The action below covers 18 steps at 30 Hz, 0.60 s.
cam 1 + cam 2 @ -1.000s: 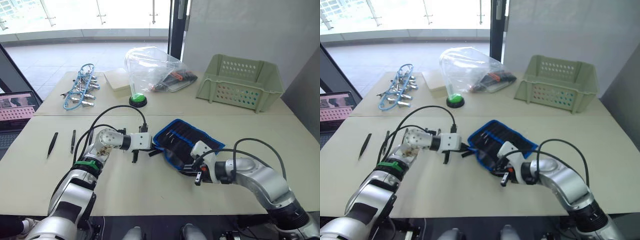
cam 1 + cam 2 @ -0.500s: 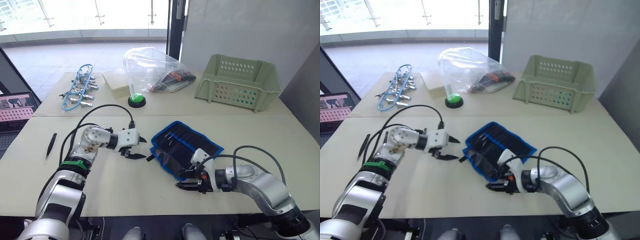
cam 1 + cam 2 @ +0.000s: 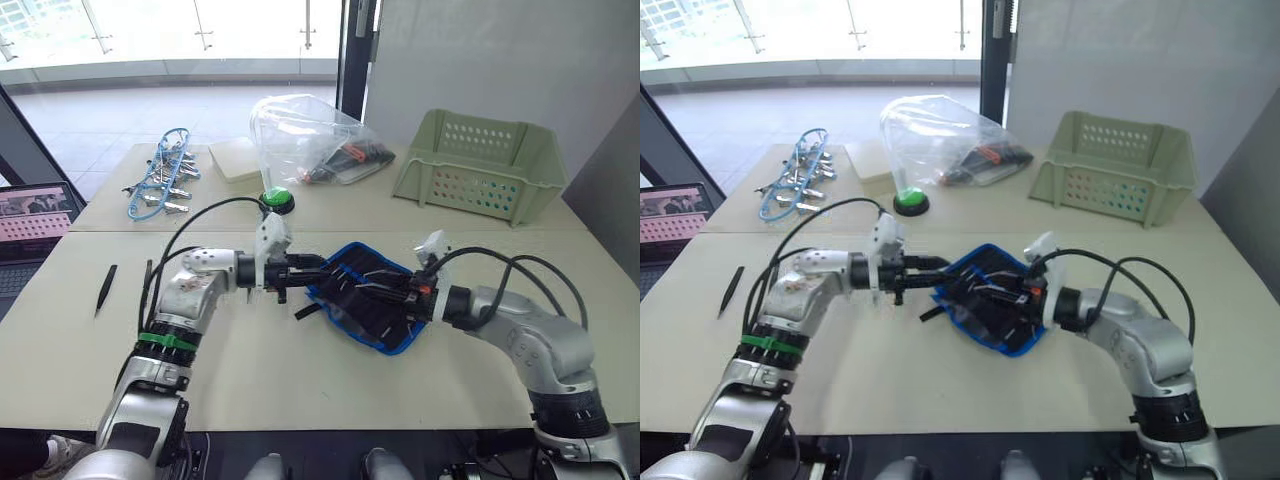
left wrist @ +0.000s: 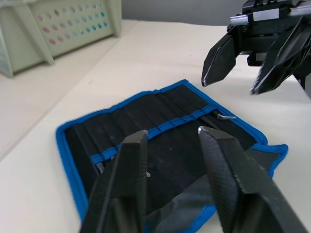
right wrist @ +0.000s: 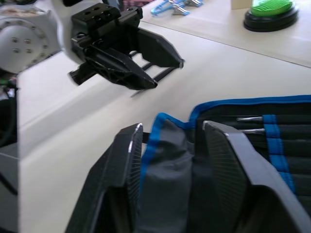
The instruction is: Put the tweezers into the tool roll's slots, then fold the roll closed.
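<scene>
Pincer (image 3: 312,267) over beige table (image 3: 300,390)

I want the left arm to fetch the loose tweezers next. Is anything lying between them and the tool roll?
Nothing visible does. The tweezers lie on bare table to the robot's left of the tool roll; between them there is just the left gripper and its arm, both above the table.
</scene>
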{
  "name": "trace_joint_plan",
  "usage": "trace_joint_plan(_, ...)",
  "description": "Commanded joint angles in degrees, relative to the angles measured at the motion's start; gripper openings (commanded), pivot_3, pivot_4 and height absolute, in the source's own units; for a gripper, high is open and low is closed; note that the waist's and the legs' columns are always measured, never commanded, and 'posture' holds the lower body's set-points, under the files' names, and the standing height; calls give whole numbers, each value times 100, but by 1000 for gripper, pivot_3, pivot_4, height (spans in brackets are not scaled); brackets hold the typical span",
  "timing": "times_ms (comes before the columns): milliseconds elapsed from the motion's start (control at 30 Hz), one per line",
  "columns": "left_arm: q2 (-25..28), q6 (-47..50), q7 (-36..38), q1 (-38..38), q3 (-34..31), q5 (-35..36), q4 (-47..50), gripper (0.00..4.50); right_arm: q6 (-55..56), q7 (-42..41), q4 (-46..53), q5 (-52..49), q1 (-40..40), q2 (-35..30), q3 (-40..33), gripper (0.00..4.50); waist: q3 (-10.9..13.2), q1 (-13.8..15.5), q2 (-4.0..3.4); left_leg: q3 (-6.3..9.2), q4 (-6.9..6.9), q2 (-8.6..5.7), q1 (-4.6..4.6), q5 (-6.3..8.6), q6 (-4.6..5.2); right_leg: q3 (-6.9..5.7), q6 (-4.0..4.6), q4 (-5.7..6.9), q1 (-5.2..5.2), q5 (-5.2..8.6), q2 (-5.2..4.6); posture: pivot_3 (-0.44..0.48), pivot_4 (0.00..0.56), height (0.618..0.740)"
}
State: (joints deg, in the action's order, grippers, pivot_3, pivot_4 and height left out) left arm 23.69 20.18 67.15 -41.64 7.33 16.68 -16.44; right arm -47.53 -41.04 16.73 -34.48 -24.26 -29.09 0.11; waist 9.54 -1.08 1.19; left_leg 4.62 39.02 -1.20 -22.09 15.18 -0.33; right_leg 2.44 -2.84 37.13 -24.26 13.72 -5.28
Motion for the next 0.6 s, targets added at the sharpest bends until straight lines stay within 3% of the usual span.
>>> trace_joint_plan(33, -153, 211, -525, 94, 345, -367, 389, 397, 566, 306, -180, 699, 174, 157, 530, 741, 0, -2, -1, -1, 0, 0, 1, 0, 0, 1, 0, 1, 0, 0, 0, 0, 150, 740)
trace_joint_plan(100, -257, 315, -799, 146, 474, -533, 383, 0, 892, 312, -331, 937, 334, 274, 743, 46, 0, 6, 0, -2, -2, -1, 1, 0, 0, 3, 0, 0, 0, 0, -1, 0, 150, 740)
trace_joint_plan(300, -274, 544, -1021, 478, 895, -902, 288, 0, 1592, 176, -773, 1329, 598, 634, 1065, 15, -1, 1, -1, -4, -2, -2, 5, -1, -2, 6, 0, -1, 0, 0, -1, 0, 150, 740)
trace_joint_plan(500, -217, 163, -1144, 944, 960, -1096, -271, 0, 2216, -336, -1073, 2072, 1035, 245, 1822, 15, -28, 3, 4, -5, -7, -1, 26, 0, -1, 5, 0, -6, 18, 0, -1, 0, 150, 740)
trace_joint_plan(600, -209, -64, -1193, 1039, 992, -1163, -408, 0, 2171, -503, -1033, 1874, 1224, 194, 1663, 15, -32, 7, 6, -5, -24, 1, 88, 2, 2, 3, -1, -27, 83, 3, 0, 0, 150, 740)
